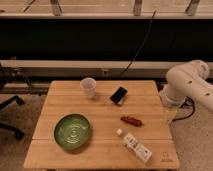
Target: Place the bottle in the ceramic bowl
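The bottle (136, 146) is whitish and boxy and lies on its side near the table's front right corner, its small white cap pointing up-left. The green ceramic bowl (73, 131), with rings inside, sits at the front left, about a bottle's length left of the cap, and holds nothing. My white arm (190, 84) reaches in from the right. My gripper (170, 115) hangs beside the table's right edge, above and to the right of the bottle and apart from it.
A translucent white cup (88, 87) stands at the back of the wooden table (100, 105). A black flat object (119, 95) lies to its right. A small reddish-brown oblong item (131, 120) lies mid-table, just above the bottle. An office chair base (11, 117) is at left.
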